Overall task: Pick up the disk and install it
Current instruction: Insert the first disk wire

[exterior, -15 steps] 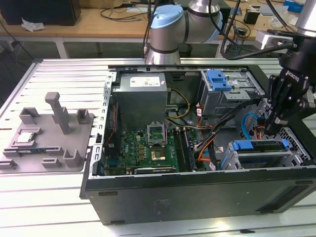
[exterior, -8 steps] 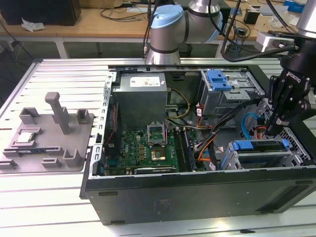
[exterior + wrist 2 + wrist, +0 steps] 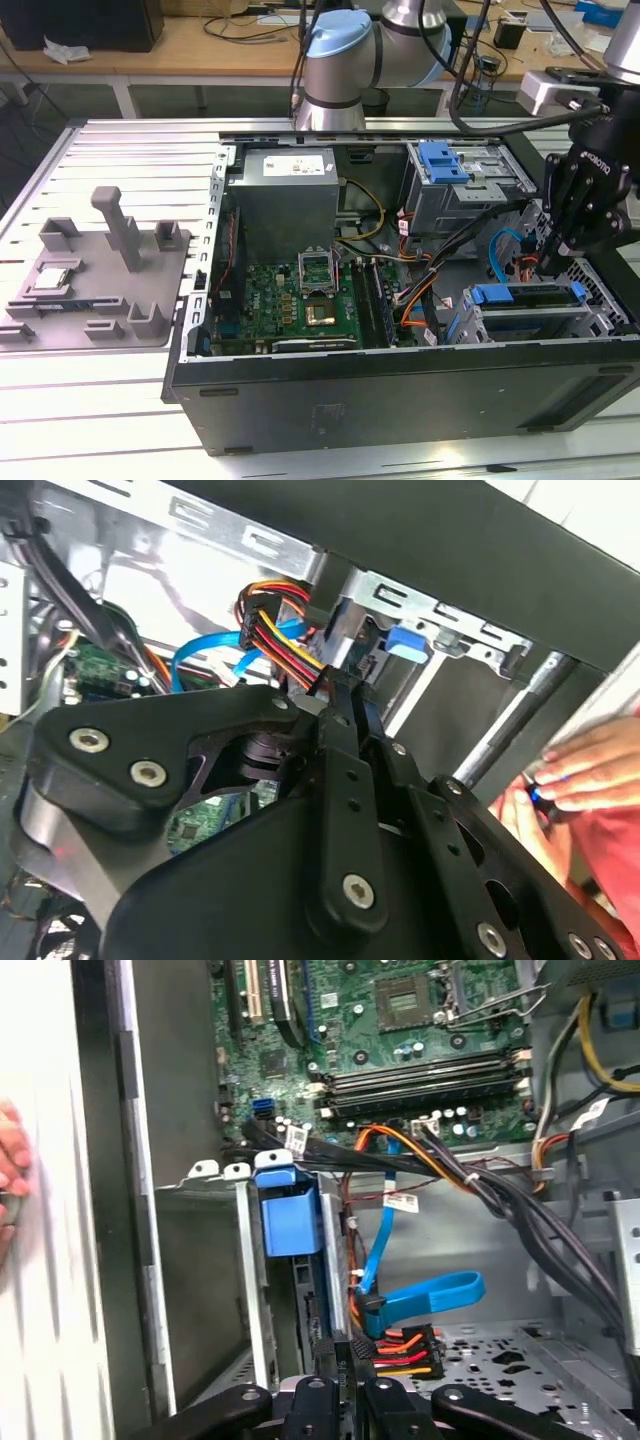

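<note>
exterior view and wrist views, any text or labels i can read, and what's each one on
Nothing can be read.
Power supply label: print too small to read.
White lettering on the gripper: too small to read.
Cable tags in the first wrist view: blurred, unreadable.

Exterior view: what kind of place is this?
Probably a robotics lab or workshop: a robot arm reaches into an open computer case on a slotted metal table, with a cable-strewn wooden bench behind.

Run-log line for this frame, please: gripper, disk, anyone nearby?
gripper: low over drive cage | disk: in cage, blue rail showing | person's hand: outside case wall
</note>
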You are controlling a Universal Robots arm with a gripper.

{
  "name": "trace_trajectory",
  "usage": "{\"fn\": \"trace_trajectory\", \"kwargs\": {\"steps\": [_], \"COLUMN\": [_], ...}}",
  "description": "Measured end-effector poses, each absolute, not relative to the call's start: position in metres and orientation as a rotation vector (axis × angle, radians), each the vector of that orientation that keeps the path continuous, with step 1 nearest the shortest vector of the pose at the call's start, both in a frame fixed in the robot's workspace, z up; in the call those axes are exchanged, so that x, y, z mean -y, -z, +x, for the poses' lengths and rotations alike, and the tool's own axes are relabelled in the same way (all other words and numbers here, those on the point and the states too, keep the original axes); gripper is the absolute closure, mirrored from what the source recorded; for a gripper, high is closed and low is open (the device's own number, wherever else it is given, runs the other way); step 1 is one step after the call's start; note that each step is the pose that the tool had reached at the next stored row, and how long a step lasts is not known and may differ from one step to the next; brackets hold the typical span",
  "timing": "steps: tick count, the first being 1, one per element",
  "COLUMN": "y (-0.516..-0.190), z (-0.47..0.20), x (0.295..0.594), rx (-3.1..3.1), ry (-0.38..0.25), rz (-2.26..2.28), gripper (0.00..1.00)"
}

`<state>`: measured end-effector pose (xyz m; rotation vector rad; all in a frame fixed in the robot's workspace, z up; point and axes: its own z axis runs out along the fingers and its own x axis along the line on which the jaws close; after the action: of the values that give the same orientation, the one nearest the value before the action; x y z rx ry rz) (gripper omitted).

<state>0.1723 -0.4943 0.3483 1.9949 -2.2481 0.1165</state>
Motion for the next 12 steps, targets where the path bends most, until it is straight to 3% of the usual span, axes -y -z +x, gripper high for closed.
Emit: {"fn": "trace_trajectory", "kwargs": {"steps": [12], "y": [-0.35], "z": [0.171], "x": [0.507], "rx": [2.265], "ry": [-0.069], "rz": [2.025], "gripper": [0.84]}}
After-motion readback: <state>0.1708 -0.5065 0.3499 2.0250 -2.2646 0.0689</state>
